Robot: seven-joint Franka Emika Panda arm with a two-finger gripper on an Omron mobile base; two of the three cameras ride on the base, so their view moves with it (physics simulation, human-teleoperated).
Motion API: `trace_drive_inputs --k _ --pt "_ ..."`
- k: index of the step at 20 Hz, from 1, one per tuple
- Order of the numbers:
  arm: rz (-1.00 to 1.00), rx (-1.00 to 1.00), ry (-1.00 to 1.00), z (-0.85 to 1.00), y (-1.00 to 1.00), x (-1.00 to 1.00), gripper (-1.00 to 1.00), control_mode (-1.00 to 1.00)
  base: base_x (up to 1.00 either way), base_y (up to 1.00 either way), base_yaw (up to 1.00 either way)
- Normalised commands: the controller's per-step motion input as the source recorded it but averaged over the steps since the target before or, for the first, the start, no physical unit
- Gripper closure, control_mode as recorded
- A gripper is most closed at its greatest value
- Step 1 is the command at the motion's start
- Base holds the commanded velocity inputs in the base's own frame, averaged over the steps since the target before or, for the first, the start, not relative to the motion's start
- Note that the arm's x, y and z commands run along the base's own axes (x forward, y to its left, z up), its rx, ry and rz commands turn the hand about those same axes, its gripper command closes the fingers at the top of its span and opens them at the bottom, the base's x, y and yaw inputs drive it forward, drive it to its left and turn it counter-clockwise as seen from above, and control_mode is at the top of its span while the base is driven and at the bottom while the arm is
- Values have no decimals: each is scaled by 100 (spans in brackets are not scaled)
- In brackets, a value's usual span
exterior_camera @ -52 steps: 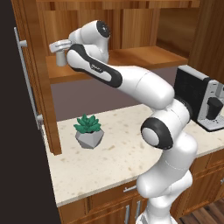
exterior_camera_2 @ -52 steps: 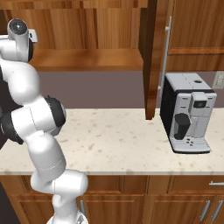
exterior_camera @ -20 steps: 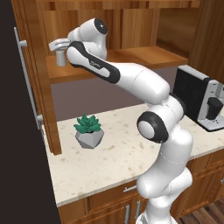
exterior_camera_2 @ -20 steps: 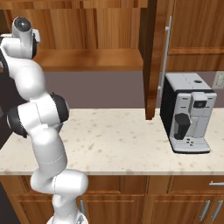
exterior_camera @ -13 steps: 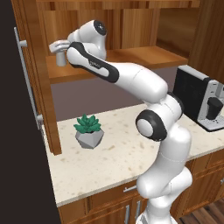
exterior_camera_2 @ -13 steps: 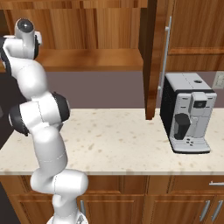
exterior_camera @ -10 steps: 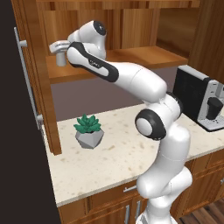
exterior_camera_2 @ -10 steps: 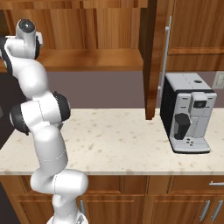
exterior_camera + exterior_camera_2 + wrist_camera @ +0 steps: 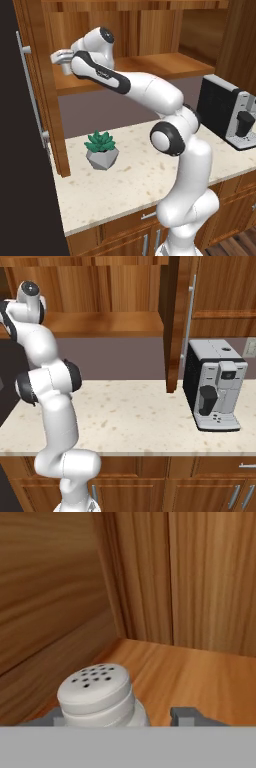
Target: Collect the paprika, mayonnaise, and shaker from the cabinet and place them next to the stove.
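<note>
Deep on the cabinet (image 9: pixel 150 62) shelf, gripper (image 9: pixel 125 719) flanked the shaker (image 9: pixel 97 697), grip unconfirmed; it likely needed to seat squarely before lifting.

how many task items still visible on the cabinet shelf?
1. The shaker is in the cabinet, tilted and moving with the gripper, between the fingertips of the gripper. Paprika and mayonnaise may be hidden from these views.

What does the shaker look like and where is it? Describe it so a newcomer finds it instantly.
Start at the open wooden cabinet above the counter and follow its inner shelf to the far left corner. There, between the fingertips of the gripper, is the tilted shaker. It is a small pale cylinder with a rounded top dotted with dark holes.
</note>
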Motion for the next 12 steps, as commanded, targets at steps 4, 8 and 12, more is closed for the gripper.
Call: trace_drive_inputs --k 4,8,12 --pt "6 0 3 -17 39 6 100 -100 0 0 0" --pt "6 0 7 -12 32 1 100 -100 0 0 0" --pt "3 0 3 -6 16 -1 100 -100 0 0 0"
